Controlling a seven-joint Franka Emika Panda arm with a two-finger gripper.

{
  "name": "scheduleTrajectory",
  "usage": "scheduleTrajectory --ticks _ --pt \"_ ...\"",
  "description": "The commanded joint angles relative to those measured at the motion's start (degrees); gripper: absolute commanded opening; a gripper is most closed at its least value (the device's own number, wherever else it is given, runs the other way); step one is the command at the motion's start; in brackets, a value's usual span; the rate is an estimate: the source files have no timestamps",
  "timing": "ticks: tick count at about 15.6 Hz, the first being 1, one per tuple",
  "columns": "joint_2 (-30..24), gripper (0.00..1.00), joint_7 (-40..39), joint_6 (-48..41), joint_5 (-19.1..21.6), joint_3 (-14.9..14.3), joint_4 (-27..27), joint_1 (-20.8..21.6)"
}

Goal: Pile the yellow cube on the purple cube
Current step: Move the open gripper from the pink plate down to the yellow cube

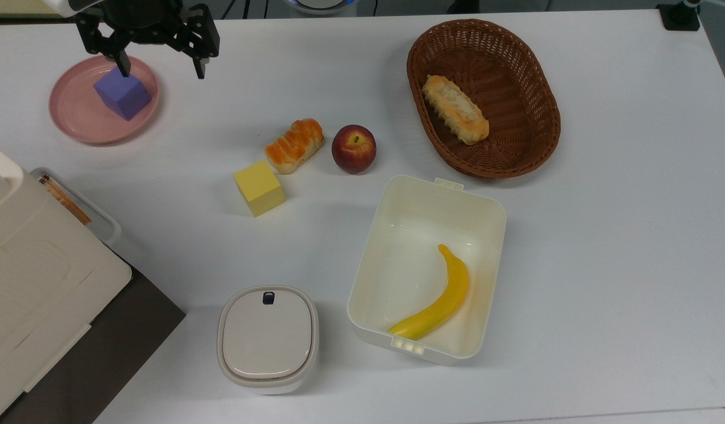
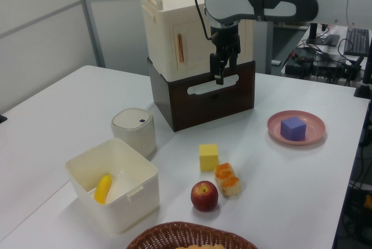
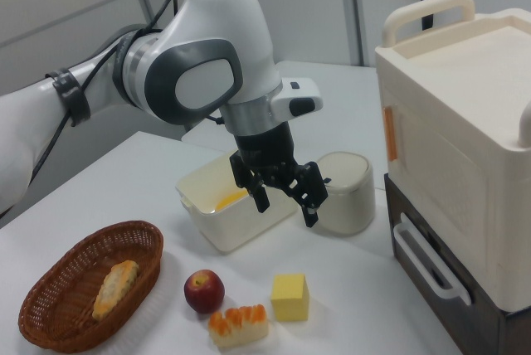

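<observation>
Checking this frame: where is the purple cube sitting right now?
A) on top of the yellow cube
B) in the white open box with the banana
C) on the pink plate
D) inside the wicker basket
C: the purple cube rests on the pink plate, apart from the yellow cube, which sits on the table beside the bread roll.

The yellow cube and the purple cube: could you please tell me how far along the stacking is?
Nothing looks done yet. The pale-yellow matte cube sits on the white table beside the glazed bread roll. The violet-blue cube lies on the pink plate. The black two-finger gripper hangs open, holding nothing. Grasping, carrying and stacking remain.
</observation>
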Motion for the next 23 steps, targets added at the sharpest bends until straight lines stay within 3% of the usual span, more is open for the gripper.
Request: scheduleTrajectory --ticks 1,7,19,23 --pt "-1.5 1.0 0.1 -0.6 0.9 0.1 -2.6 1.0" --pt "0.0 1.0 -0.7 -1.1 0.8 0.2 -3.5 1.9" --pt "9.2 1.0 -6.6 1.4 -0.1 0.2 -5.9 5.9" --pt "13.1 1.0 -6.8 4.0 -2.6 0.3 -5.9 7.6"
